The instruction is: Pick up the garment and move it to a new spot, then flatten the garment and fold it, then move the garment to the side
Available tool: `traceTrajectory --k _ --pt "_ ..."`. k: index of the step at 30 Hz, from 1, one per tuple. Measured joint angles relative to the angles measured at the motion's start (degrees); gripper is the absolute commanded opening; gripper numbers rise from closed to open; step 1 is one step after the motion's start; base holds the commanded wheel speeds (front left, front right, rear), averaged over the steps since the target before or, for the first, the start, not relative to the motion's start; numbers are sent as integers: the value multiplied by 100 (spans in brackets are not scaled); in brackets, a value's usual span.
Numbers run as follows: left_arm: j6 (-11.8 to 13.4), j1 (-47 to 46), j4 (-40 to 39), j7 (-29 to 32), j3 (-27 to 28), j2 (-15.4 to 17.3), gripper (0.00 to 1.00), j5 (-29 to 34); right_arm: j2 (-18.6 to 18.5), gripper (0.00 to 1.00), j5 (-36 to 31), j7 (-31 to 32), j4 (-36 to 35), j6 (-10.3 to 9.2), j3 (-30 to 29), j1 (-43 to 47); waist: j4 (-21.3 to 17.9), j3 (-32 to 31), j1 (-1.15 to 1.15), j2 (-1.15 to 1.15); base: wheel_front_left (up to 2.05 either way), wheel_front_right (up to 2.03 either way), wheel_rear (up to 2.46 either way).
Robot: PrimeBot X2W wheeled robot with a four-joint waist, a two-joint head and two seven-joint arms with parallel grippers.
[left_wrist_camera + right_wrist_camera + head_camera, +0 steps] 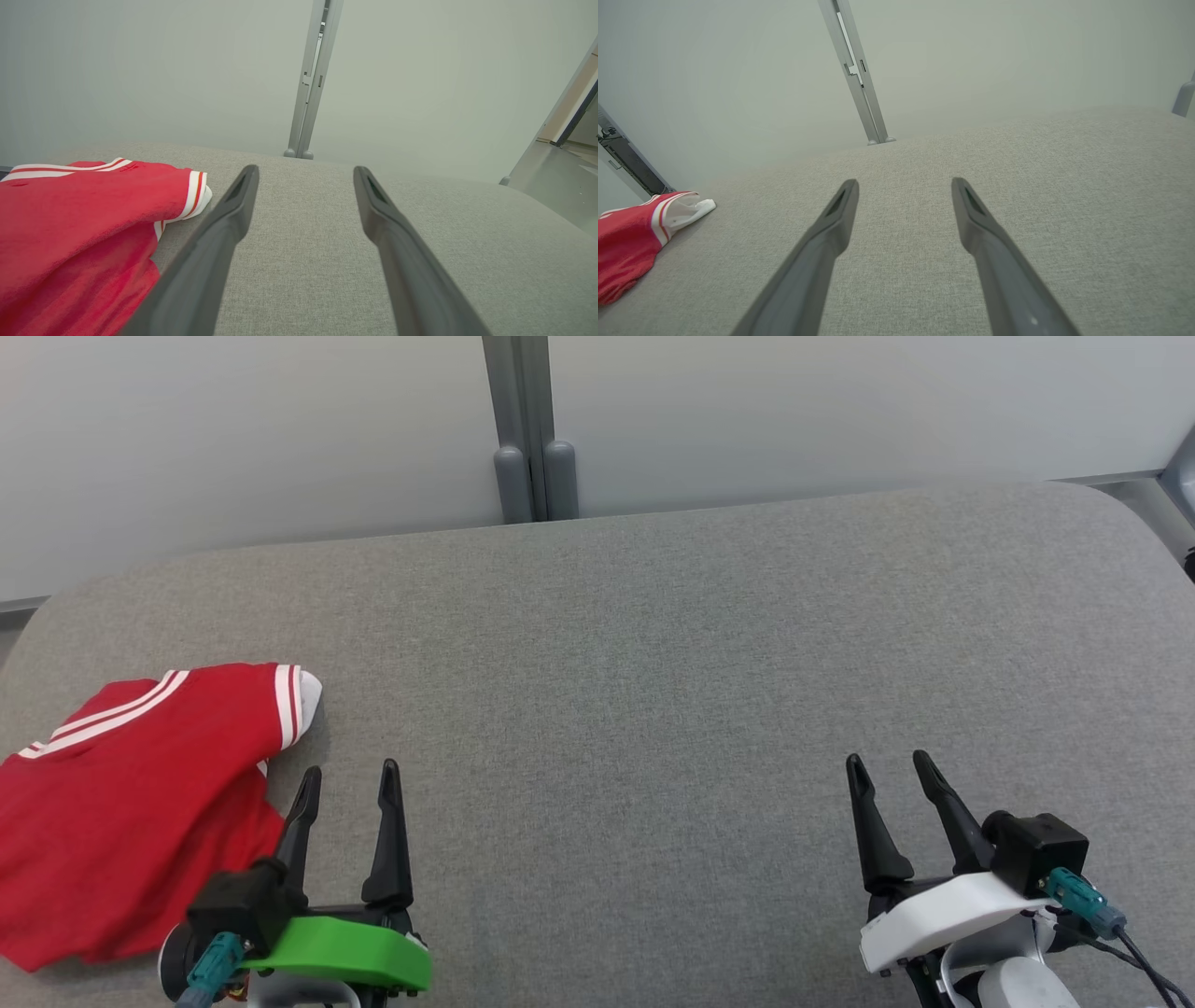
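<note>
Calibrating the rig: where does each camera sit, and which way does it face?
Head view: on the head, facing down at the grey surface; left hand, right hand below.
Left wrist view: on that wrist, along its fingers toward the wall.
Right wrist view: likewise, along its fingers.
All share the red garment and wall post.

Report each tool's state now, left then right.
Left tool: open, holding nothing; the red garment lies just to its left.
Right tool: open, holding nothing.
</note>
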Motion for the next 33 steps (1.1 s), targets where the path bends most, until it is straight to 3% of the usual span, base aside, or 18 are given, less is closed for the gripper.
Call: traceTrajectory --k 33 --pt "68 32 133 -337 -222 12 100 1145 -7 100 -1333 -332 146 1 214 26 -21 5 0 0 0 0 0"
